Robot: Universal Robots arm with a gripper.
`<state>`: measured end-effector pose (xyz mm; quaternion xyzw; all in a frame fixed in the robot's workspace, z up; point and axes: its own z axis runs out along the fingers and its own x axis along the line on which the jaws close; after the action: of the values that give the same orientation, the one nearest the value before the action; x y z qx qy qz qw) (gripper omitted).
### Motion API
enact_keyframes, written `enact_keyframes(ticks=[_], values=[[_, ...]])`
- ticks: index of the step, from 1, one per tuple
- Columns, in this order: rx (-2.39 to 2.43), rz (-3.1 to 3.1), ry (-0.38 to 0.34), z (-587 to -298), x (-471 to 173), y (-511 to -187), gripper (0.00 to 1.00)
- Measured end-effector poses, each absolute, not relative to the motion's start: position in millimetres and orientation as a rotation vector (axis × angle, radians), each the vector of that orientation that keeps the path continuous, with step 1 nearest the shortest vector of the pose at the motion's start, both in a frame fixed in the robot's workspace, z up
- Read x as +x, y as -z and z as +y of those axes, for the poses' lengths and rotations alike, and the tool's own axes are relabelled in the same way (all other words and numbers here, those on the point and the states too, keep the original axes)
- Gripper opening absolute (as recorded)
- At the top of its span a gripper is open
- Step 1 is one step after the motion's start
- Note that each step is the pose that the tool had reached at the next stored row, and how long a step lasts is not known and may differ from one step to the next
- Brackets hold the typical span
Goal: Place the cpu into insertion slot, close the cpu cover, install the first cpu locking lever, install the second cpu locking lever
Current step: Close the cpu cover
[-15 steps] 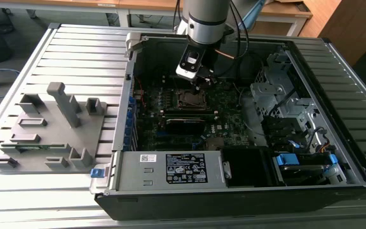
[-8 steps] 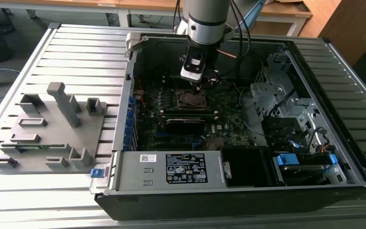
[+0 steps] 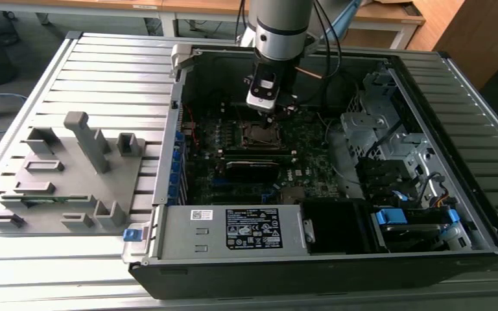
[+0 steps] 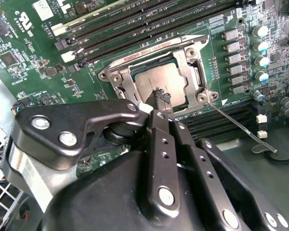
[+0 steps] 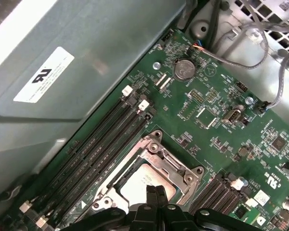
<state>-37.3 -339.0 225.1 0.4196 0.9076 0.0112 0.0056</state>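
Note:
The cpu lies flat in the insertion slot, its grey metal top showing. The silver cpu cover is down around it, framing the chip through its window. In the first wrist view the cpu and the cpu cover sit just past the fingertips. My gripper is shut, its black tips together right over the chip's near edge. A thin wire locking lever sticks out from the socket's corner across the board. In the exterior view my gripper hangs above the socket inside the computer case.
Long black memory slots run beside the socket. A labelled grey power supply box sits at the case's near side, and a drive cage at the exterior view's right. A grey fixture plate lies on the exterior view's left. Loose cables hang near the board's edge.

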Motion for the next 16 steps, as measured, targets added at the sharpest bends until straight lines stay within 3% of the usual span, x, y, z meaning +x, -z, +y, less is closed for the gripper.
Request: enact_keyframes(ticks=[16], values=[[0.937, 2.99, -0.037, -339.0, -37.3, -224.0, 0.11]])
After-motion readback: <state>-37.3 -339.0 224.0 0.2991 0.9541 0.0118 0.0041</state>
